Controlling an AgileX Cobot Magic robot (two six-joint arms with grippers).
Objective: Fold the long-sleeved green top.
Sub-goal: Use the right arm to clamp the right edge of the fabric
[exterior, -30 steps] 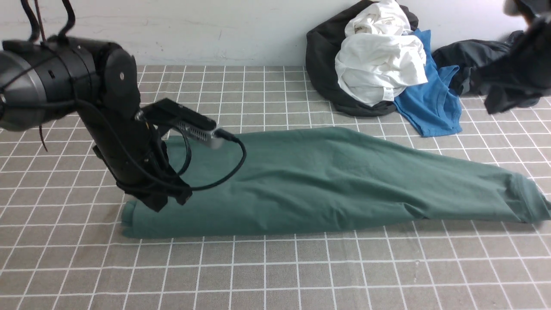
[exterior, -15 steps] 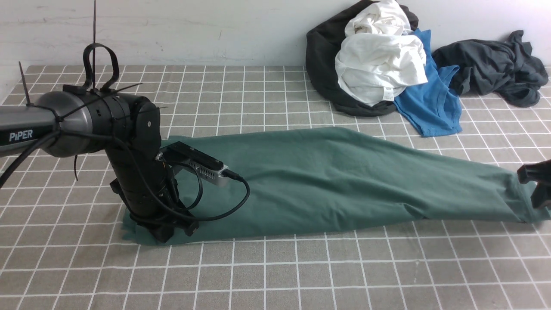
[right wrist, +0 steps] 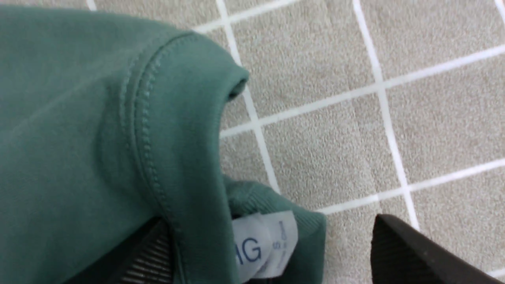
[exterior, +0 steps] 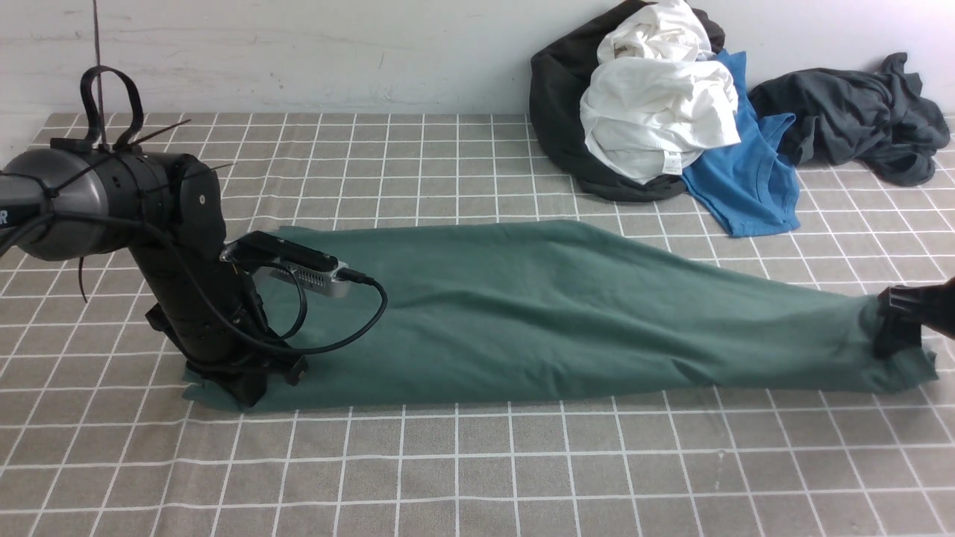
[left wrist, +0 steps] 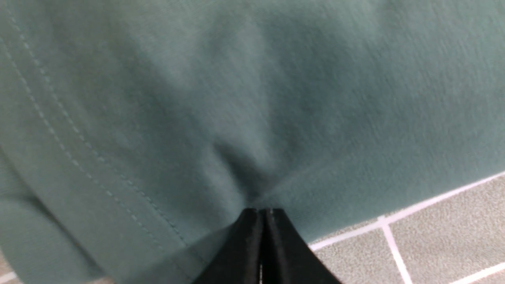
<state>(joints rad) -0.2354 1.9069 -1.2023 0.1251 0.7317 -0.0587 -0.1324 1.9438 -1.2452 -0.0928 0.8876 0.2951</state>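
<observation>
- The worktop, covered in a checked cloth, is bare along its near edge.
- The green top lies on it as a long band, already doubled lengthwise, running from the robot's left to its right.
- The left claw is clamped on the near corner of the hem end, fingertips pressed together with cloth puckering into them.
- The right claw sits at the neck end with its jaws spread wide, cloth between them but not pinched.
- Judgement: this is the grasp before the crosswise fold. The right claw needs to close on the neck edge, then both ends can lift and one can be carried over the other.
- Only the left wrist view shows the pinch and the stitched hem line.
- Only the right wrist view shows the white label and ribbed collar lying between the spread fingers.
- Only the front view shows the top's full length.
- Far back, well apart from the top, lie a white garment, a blue T-shirt and a dark grey garment.
</observation>
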